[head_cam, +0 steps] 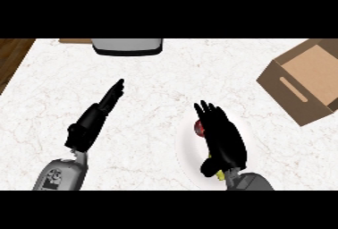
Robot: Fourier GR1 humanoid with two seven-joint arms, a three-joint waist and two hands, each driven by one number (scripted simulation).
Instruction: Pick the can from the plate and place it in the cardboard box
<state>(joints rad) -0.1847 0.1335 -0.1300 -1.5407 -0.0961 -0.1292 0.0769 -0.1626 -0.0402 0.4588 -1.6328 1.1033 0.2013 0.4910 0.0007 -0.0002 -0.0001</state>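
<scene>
A white plate lies on the marble counter at the lower right. On it rests a can, of which only a red end shows, plus a sliver of yellow near my wrist. My right hand hovers directly over the can and plate with fingers straight, hiding most of both. The cardboard box stands open at the right edge, up and to the right of the plate. My left hand stretches flat over the counter at the left, fingers straight and holding nothing.
A grey appliance with a dark base sits at the counter's far edge, top centre. A wooden strip borders the counter at the upper left.
</scene>
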